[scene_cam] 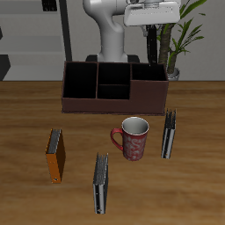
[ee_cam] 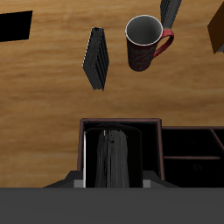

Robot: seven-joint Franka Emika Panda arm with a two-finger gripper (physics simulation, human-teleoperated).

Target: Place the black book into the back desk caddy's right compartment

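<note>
The black book (scene_cam: 158, 53) hangs upright from my gripper (scene_cam: 156, 37), which is shut on it above the back desk caddy (scene_cam: 105, 105), a long maroon-brown box at the table's back. The book is over the caddy's wide right compartment (scene_cam: 148, 90), with its lower edge at about the level of the caddy's back rim. In the wrist view the book (ee_cam: 114, 157) shows edge-on between my fingers, directly over the open compartment (ee_cam: 150, 147). The caddy's rim (ee_cam: 118, 122) frames it.
A red mug (scene_cam: 134, 138) stands in front of the caddy. A dark grey book (scene_cam: 169, 134) stands beside it and another (scene_cam: 101, 183) nearer the front edge. An orange-brown book (scene_cam: 55, 156) stands farther off. A potted plant (scene_cam: 180, 39) is behind the caddy.
</note>
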